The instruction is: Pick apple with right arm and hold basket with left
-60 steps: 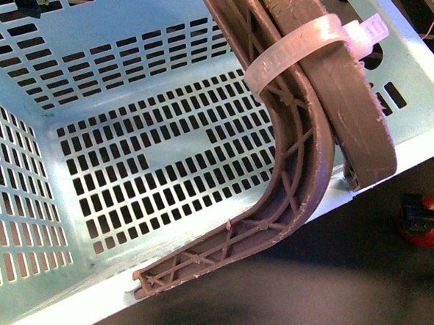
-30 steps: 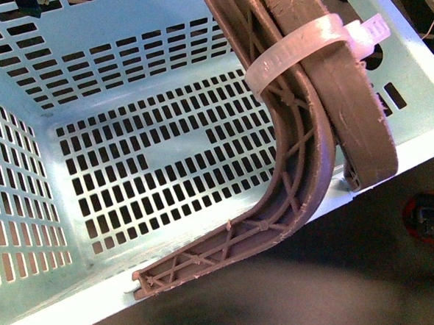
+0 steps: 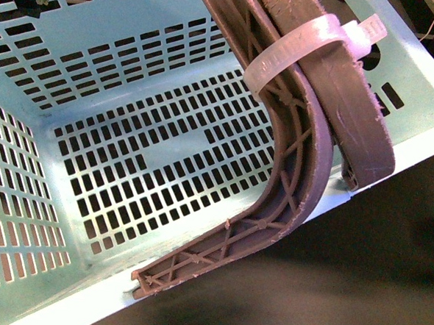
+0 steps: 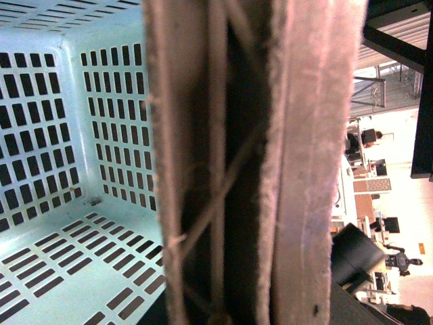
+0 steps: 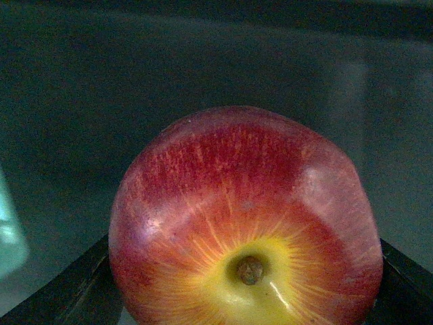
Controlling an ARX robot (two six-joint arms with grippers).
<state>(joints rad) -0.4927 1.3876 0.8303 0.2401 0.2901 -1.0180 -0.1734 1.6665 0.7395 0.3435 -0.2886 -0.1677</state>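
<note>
- On my right wrist feed, the right gripper (image 5: 237,294) is clamped around the apple (image 5: 247,223). Its dark fingers (image 5: 64,294) show at both lower sides of the fruit and press against it.
- The apple fills most of that feed. It is red with fine streaks, and its yellow stem dimple faces the camera.
- Behind the apple I see only a dim, greenish-dark surface (image 5: 135,81), and I cannot tell whether the fruit touches it.
- Neither the apple nor the right gripper appears in my front feed.
- The front feed shows the pale blue slotted basket (image 3: 97,67) tilted, with its open inside towards the camera and nothing lying in it.
- Two brown handles (image 3: 305,160) are bound together by a whitish zip tie (image 3: 297,53) and curve down across the basket's rim.
- My left wrist feed is almost filled by those handles, very close up, with the basket wall beside them.
- Only the dark fingertips of the left gripper show, so I cannot tell whether it is clenched on the handles.
</note>
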